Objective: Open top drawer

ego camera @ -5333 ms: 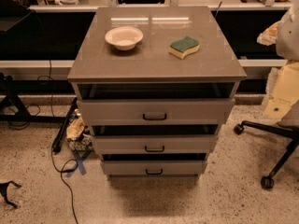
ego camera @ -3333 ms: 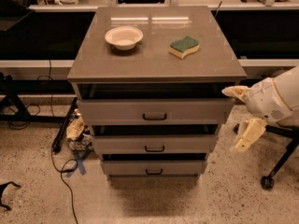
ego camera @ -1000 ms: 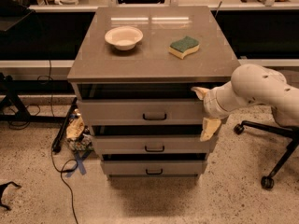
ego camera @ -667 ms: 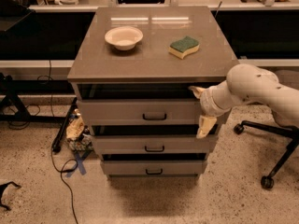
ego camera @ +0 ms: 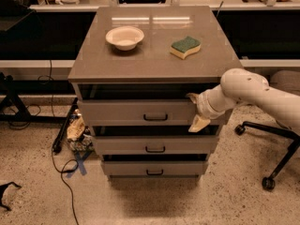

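Observation:
The top drawer (ego camera: 122,112) is the wide grey-beige panel just under the cabinet top, with a small dark bail handle (ego camera: 155,117) at its centre. A dark gap shows above its front edge. My gripper (ego camera: 195,110) is at the right part of the drawer front, to the right of the handle and apart from it. Its fingers are spread, one fingertip (ego camera: 191,97) at the drawer's upper edge and the other lower down at the drawer's bottom edge. It holds nothing. My white arm (ego camera: 253,90) reaches in from the right.
Two lower drawers (ego camera: 154,145) (ego camera: 153,168) with the same handles sit below. A white bowl (ego camera: 124,36) and a green-yellow sponge (ego camera: 185,47) lie on the cabinet top (ego camera: 154,62). An office chair base (ego camera: 269,139) stands right. Cables and clutter (ego camera: 75,132) lie left.
My arm has come in from the far right and swung left, bringing the gripper from beside the cabinet onto the right part of the top drawer front. The drawer looks unmoved.

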Available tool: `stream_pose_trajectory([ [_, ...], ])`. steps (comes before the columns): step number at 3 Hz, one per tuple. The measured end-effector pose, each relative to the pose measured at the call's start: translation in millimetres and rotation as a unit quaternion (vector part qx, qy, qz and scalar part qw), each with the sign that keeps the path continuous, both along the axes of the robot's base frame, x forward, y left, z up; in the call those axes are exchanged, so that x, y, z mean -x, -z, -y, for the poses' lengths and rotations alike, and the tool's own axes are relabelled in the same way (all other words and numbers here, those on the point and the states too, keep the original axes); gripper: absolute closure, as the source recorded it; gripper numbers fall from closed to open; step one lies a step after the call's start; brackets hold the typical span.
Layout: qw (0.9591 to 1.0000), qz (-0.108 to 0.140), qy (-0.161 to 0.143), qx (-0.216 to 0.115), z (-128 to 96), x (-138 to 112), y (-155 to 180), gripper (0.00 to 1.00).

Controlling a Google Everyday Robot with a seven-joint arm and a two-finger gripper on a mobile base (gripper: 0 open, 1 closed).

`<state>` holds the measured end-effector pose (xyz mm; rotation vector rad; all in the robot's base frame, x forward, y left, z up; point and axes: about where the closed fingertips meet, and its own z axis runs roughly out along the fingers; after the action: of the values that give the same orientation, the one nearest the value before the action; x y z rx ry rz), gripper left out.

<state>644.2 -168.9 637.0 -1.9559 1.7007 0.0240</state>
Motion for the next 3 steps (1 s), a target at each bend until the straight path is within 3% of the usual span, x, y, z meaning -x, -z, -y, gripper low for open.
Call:
stream_pose_trajectory([
  [1,0.9999,-0.014,0.010,0.001,7,11,6,0.54],
  [3,0.9999,-0.014,0.010,0.001,7,11,-10,1.00],
])
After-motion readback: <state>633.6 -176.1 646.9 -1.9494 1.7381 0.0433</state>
